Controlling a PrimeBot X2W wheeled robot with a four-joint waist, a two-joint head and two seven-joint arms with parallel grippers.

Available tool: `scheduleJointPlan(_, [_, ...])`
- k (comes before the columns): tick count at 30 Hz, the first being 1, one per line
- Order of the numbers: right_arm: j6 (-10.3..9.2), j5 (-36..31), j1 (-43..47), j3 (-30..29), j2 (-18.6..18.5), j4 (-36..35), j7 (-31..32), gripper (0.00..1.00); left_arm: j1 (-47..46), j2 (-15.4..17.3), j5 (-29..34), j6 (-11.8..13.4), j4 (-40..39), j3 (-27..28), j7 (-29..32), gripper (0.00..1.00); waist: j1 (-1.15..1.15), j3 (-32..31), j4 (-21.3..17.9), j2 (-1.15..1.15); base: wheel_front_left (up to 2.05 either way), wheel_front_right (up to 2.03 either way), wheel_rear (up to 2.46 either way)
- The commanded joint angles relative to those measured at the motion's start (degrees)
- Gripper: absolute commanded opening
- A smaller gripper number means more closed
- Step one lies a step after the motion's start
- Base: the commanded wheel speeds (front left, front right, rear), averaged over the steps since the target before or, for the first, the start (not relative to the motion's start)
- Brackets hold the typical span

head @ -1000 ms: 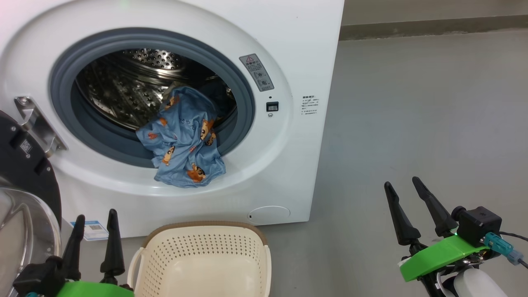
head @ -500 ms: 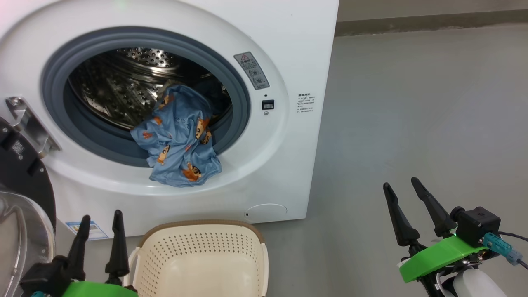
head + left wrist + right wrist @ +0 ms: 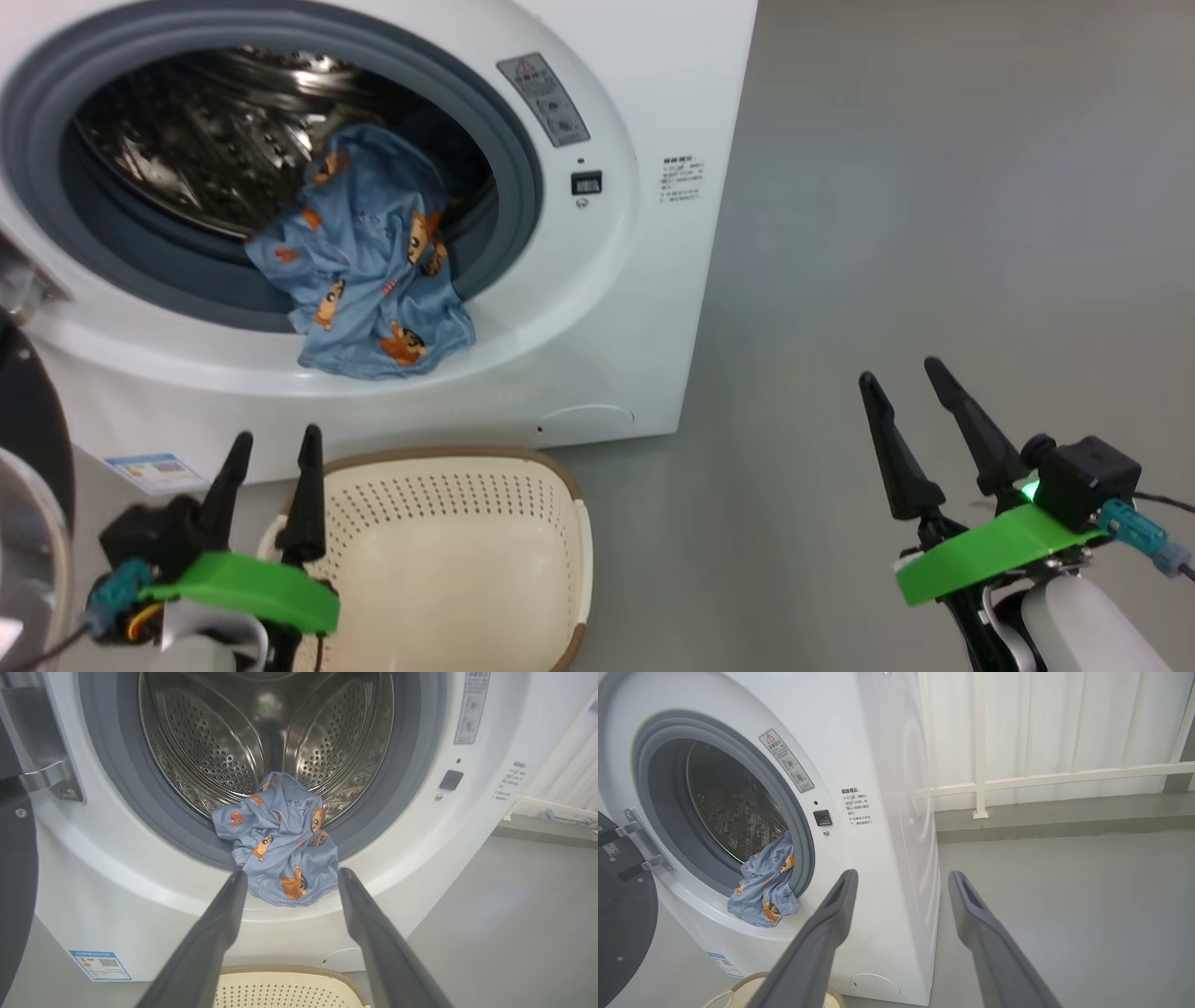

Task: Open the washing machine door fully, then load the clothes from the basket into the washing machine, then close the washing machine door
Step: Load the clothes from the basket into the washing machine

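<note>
One washer (image 3: 644,308), one door (image 3: 23,420), one basket (image 3: 439,509), two claws, and I count a single bundle of clothes (image 3: 364,271). It's light blue with orange-brown cartoon figures, crumpled, lying across the grey gasket (image 3: 518,182). Its upper part is inside the drum (image 3: 187,121) and its hem hangs out over the white front ring. The door stands swung open at the left, black with a glass bulge. The basket sits on the floor (image 3: 887,187) just in front of the washer. Left claw (image 3: 278,434) is spread wide, holding nothing, at the basket's left rim. Right claw (image 3: 899,371) is wide too, nothing in it, well off to the right. The left wrist view looks straight into the perforated steel drum. The right wrist view catches the washer's side and a white railing (image 3: 980,784) behind.
</note>
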Motion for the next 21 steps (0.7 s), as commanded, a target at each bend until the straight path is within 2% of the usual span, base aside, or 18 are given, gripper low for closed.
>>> scheduleJointPlan(1, [0.43, -0.92, -2.18, 0.83, -0.10, -1.79, -0.47, 1.00, -4.13, 2.21, -1.39, -0.12, 1.09, 0.85, -0.24, 1.00, 0.00, 3.48, -1.38, -0.01, 0.00, 0.00, 0.00])
scheduleJointPlan(14, [0.43, -3.82, -5.87, -0.54, 3.49, -3.82, -0.47, 1.00, -25.09, 8.16, -7.87, -0.12, 18.76, -7.49, -0.03, 1.00, 0.00, 14.31, -5.64, -0.01, 0.00, 0.00, 0.00])
scheduleJointPlan(21, [0.43, -4.77, -7.13, -0.99, 5.11, -4.83, -0.47, 1.00, -32.83, 10.20, -11.34, -0.12, 24.64, -10.51, 1.78, 1.00, 0.00, 18.21, -7.65, -0.01, 0.00, 0.00, 0.00])
